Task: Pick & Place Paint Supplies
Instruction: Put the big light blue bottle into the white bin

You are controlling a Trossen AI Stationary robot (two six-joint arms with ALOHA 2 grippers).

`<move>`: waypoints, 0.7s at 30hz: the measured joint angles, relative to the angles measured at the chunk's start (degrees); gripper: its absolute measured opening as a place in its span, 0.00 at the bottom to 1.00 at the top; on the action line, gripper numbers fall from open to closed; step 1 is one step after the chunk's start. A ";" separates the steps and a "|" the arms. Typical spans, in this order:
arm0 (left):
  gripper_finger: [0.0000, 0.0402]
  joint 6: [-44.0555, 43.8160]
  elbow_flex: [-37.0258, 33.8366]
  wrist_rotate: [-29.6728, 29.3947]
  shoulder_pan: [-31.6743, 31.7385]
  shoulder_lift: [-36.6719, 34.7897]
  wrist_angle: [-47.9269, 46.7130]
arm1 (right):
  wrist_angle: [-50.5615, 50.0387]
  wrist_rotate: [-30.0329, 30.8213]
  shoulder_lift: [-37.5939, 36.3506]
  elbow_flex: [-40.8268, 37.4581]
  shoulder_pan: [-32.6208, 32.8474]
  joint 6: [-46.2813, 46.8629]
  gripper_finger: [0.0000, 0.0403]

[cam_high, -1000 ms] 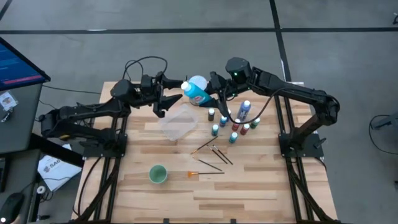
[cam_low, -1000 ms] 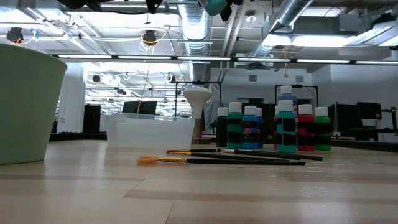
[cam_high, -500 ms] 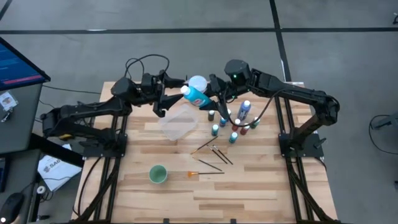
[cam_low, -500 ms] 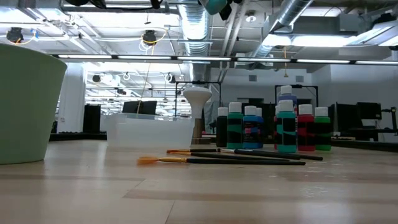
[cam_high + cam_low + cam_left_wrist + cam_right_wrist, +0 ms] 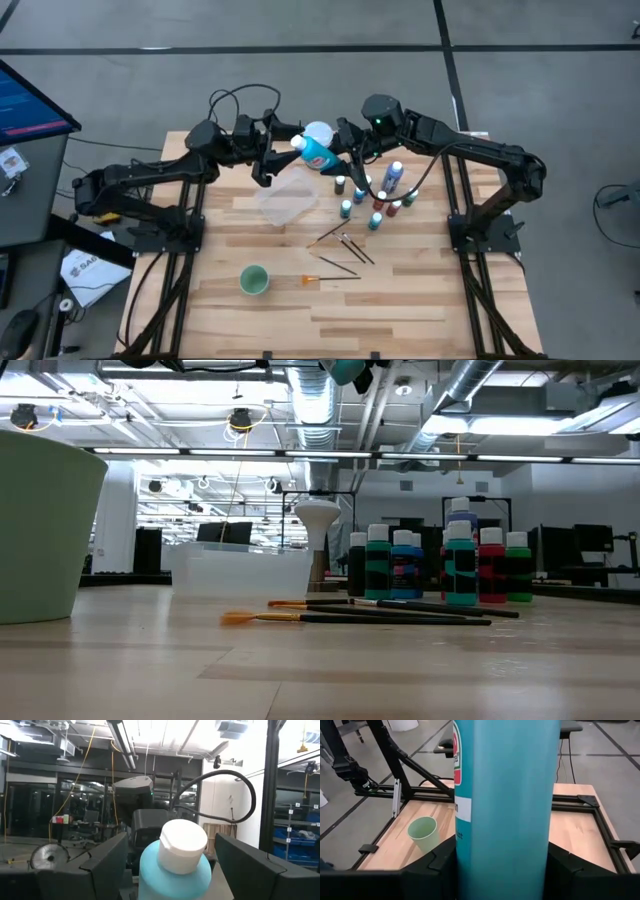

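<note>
A: High view. The right tool (image 5: 338,152) grips a large teal bottle (image 5: 318,154) by its body, tilted, white cap toward the left arm, held in the air just beyond the clear tray (image 5: 285,196). The left tool (image 5: 275,150) has its fingers spread either side of the cap end, not touching. Reads as a handover, or the left lining up to take it over the tray.

B: Rest of the supplies?

A: Small bottles (image 5: 375,198) stand clustered on the desk (image 5: 420,290), to the right of the tray. Brushes (image 5: 342,246) lie nearer the front than the tray, one orange-tipped (image 5: 332,278). Green cup (image 5: 254,280) at the front, left of the brushes.

B: Low view?

A: Tray (image 5: 240,570) empty so far as I can see. Bottles (image 5: 430,565) upright behind the brushes (image 5: 380,610). The teal bottle (image 5: 345,370) barely shows, high above the tray.

B: Left wrist?

A: Cap and shoulder of the bottle (image 5: 175,855) sit centred between the left fingers (image 5: 100,865), with a gap on both sides: open, aligned, not yet closed.

B: Right wrist?

A: Bottle body (image 5: 502,805) fills the gap between the right fingers (image 5: 435,865), clamped. Cup (image 5: 423,833) on the desk beyond.

B: Judgement?

A: Early in the task; most supplies untouched
</note>
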 joint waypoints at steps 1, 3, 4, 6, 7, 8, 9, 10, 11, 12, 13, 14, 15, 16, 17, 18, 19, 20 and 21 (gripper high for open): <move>0.70 0.02 0.00 -0.02 0.00 0.04 0.07 | 0.02 0.00 0.00 0.00 0.00 0.00 0.48; 0.69 0.04 0.00 -0.02 0.00 0.26 0.36 | 0.00 0.00 0.00 0.00 0.00 -0.31 0.47; 0.69 0.05 0.04 -0.02 0.00 0.63 0.72 | 0.02 0.00 0.00 0.00 0.00 -0.39 0.47; 0.68 -0.01 -0.05 -0.02 0.00 0.93 0.00 | 0.07 0.00 0.00 0.00 0.00 -0.41 0.47; 0.67 0.07 -0.07 -0.04 0.00 1.08 0.23 | 0.04 0.00 0.00 0.00 -0.02 -0.41 0.48; 0.66 0.15 -0.04 -0.02 0.00 1.21 0.97 | -0.01 0.00 0.00 0.00 -0.10 -0.41 0.48; 0.65 0.15 -0.04 -0.02 0.00 1.22 1.10 | -0.05 0.00 0.00 0.00 -0.25 -0.41 0.48; 0.64 0.15 -0.04 -0.02 0.00 1.12 0.96 | -0.07 0.00 0.00 0.00 -0.35 -0.42 0.48; 0.63 0.22 -0.04 -0.04 0.00 1.07 0.96 | -0.05 0.00 0.00 0.00 -0.35 -0.43 0.48; 0.61 0.51 -0.04 -0.02 0.00 1.02 1.06 | -0.07 0.00 0.00 0.00 -0.41 -0.43 0.48; 0.60 0.76 -0.04 -0.04 0.00 0.98 1.17 | -0.05 0.00 0.00 0.00 -0.39 -0.41 0.48; 0.58 0.82 -0.04 -0.04 0.00 0.98 1.24 | -0.05 0.00 0.00 0.00 -0.39 -0.43 0.48; 0.57 0.83 -0.04 -0.04 0.00 0.98 1.26 | -0.04 0.00 0.00 0.00 -0.39 -0.43 0.48; 0.55 0.83 -0.04 -0.05 0.00 0.98 1.39 | -0.07 0.00 0.00 0.00 -0.39 -0.43 0.48; 0.53 0.83 -0.04 -0.09 0.00 0.98 1.59 | -0.10 0.00 0.00 0.00 -0.39 -0.43 0.48; 0.51 0.83 -0.04 -0.09 0.00 0.98 1.89 | -0.21 0.00 0.00 0.00 -0.39 -0.45 0.48; 0.48 0.81 -0.04 -0.10 0.00 0.98 2.22 | -0.39 0.00 0.00 0.00 -0.39 -0.43 0.48; 0.46 0.81 -0.04 -0.13 0.00 0.98 2.48 | -0.48 0.00 0.00 0.00 -0.39 -0.43 0.48; 0.43 0.83 -0.04 -0.13 0.00 0.98 2.72 | -0.48 0.00 0.00 0.00 -0.39 -0.43 0.48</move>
